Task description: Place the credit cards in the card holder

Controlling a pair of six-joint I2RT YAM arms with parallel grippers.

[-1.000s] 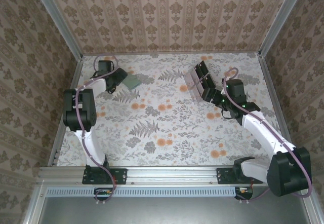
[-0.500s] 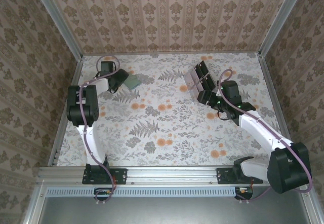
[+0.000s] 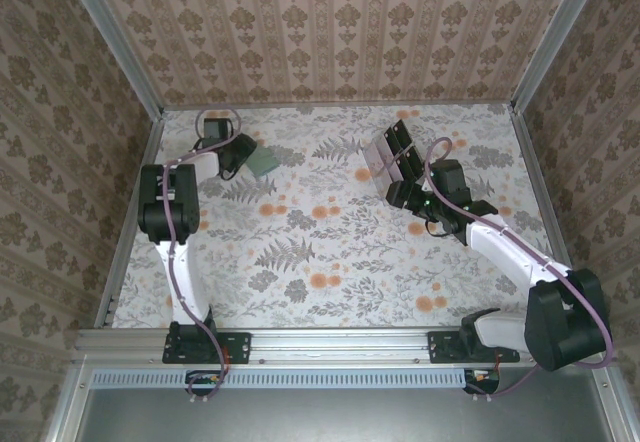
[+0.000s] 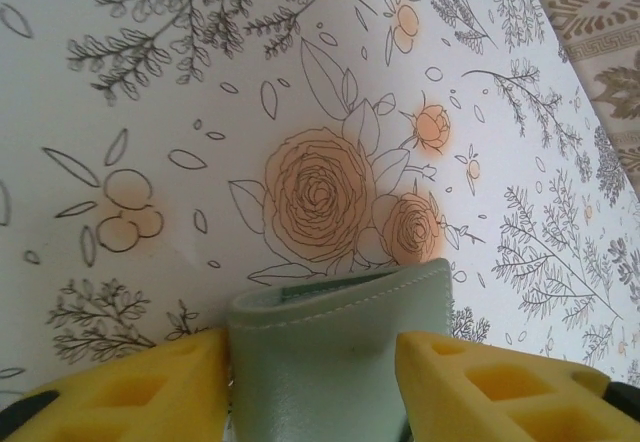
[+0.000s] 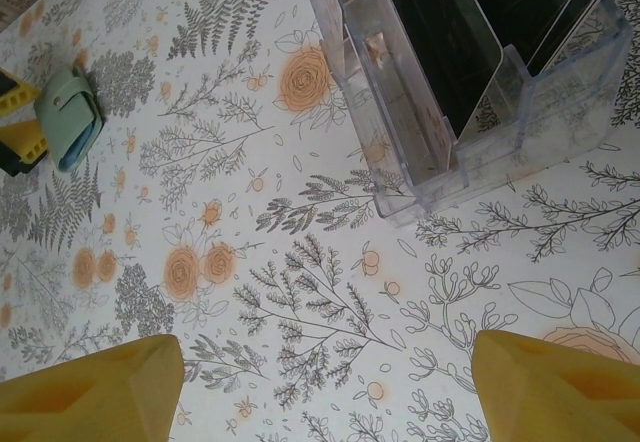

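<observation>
Pointing lengthwise out of still-closing left gripper (image 4: pixel 312 354), green card holder (image 4: pixel 338 327)

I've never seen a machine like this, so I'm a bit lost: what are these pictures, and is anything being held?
The machine is a left robot arm and a right robot arm, bolted at the edge of a flower-patterned table. One picture looks down from above. The other two come from a camera on each wrist, so you see yellow fingers. The left tool is still closing around a small flat dull-green card holder and doesn't hold it yet. The right tool is open and empty, near a clear plastic rack with dark panels.
</observation>
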